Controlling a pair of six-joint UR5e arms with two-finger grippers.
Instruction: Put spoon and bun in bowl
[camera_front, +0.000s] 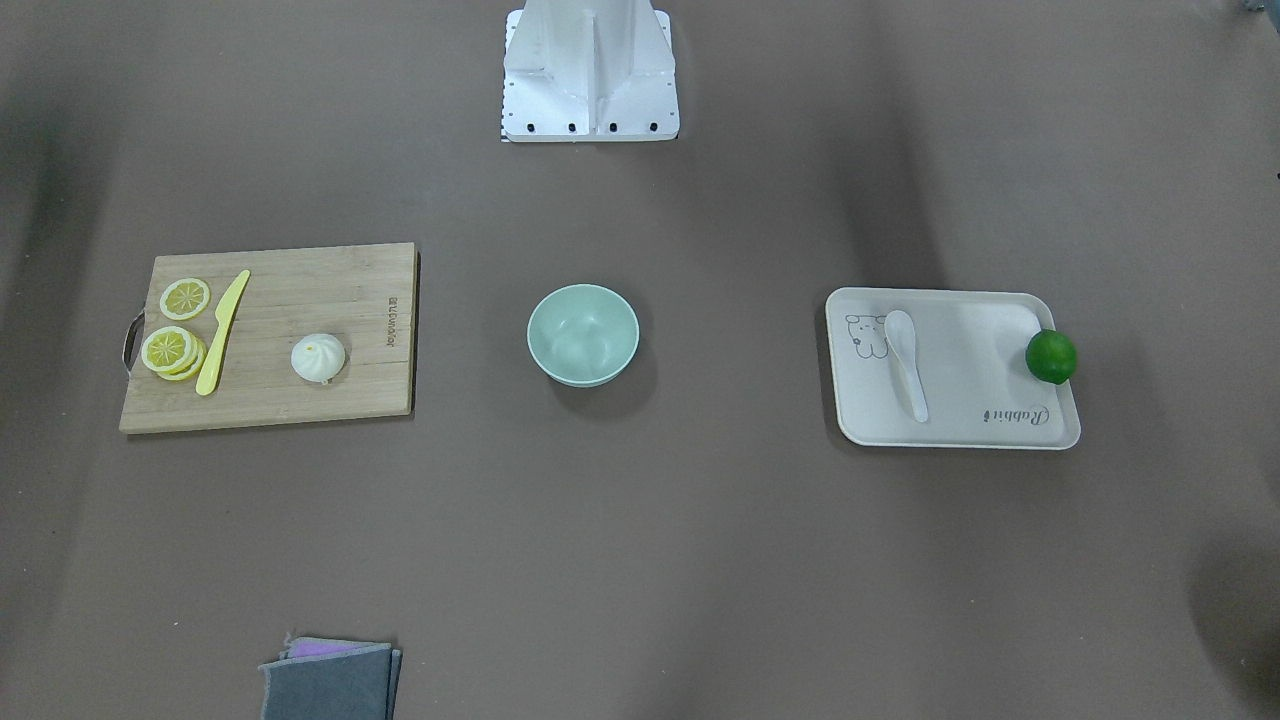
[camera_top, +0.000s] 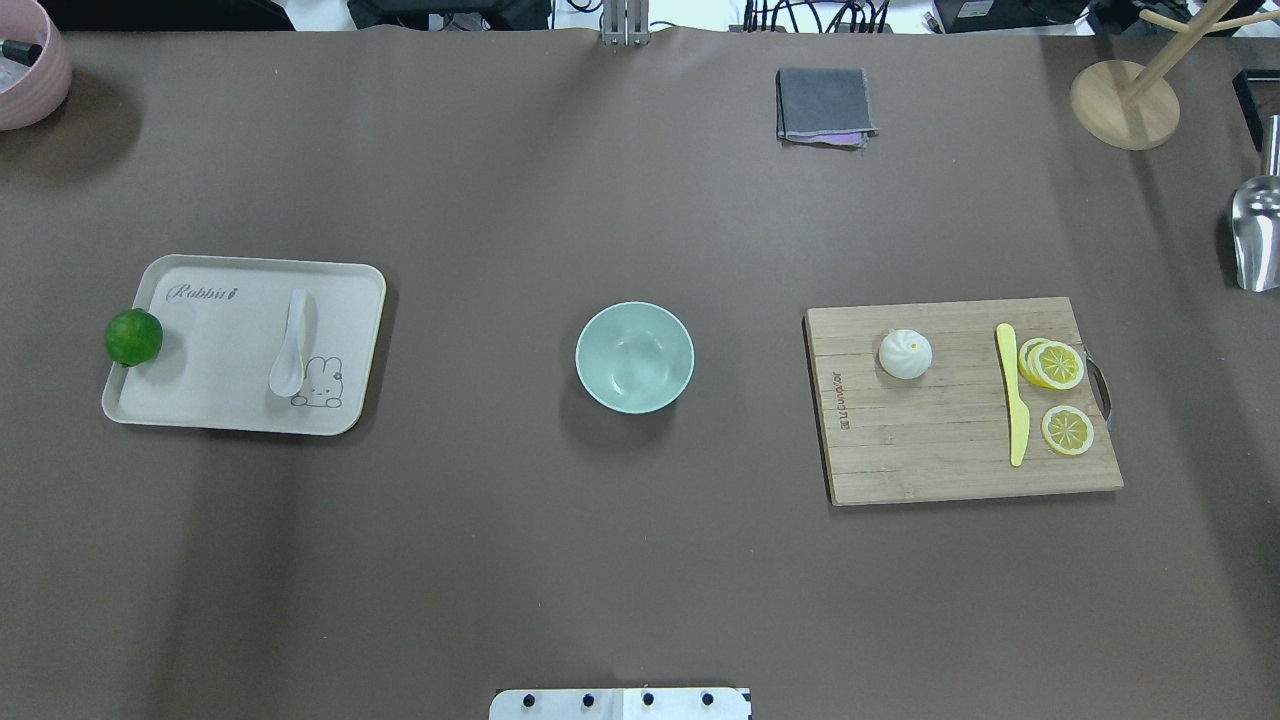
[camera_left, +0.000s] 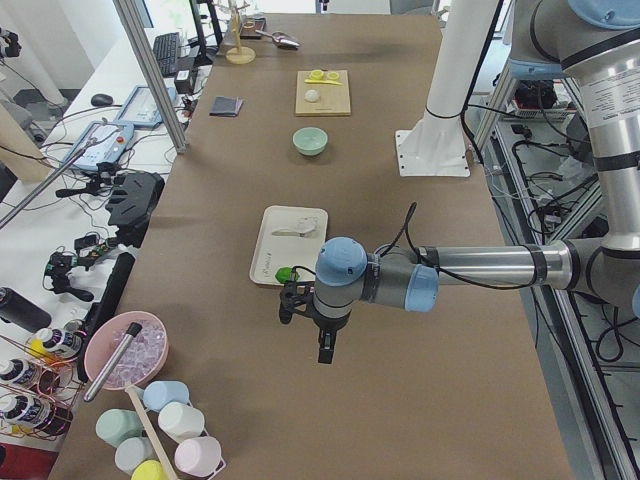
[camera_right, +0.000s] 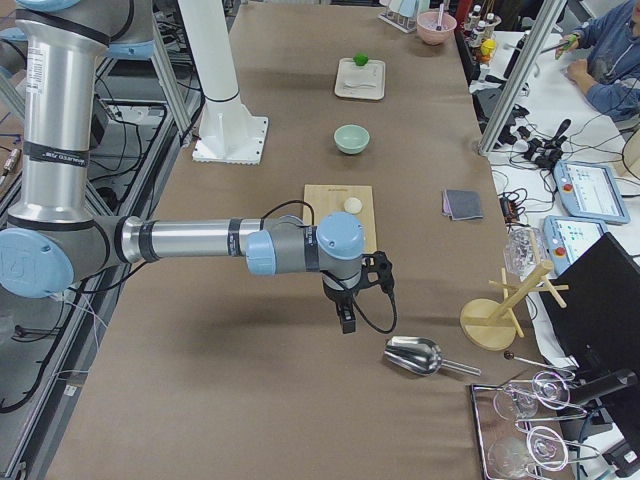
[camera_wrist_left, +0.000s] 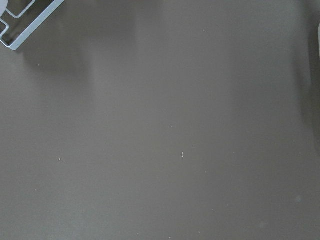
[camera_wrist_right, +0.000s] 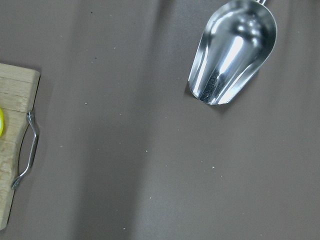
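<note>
My left end effector (camera_left: 325, 350) hangs over the bare brown surface (camera_top: 500, 560), just off the end of the beige tray (camera_top: 200, 405). It shows only in the side view, and it is open. My right end effector (camera_right: 347, 318) hangs above the surface between the wooden cutting board (camera_top: 930, 460) and a metal scoop (camera_wrist_right: 232, 50). It too is seen only from the side, and it is open as well.

The mint-green bowl (camera_top: 634, 357) stands upright at the middle of the surface, between tray and board and well apart from both. The white spoon (camera_top: 289, 345) lies on the tray with its scoop toward my base, beside a printed rabbit. A green lime (camera_top: 133, 337) sits at the tray's far end, seemingly against the rim, though I cannot tell if it lies inside. The white bun (camera_top: 905, 354) rests on the board on the side nearer the bowl. A yellow knife (camera_top: 1015, 405) lies between the bun and the lemon slices (camera_top: 1060, 365).
</note>
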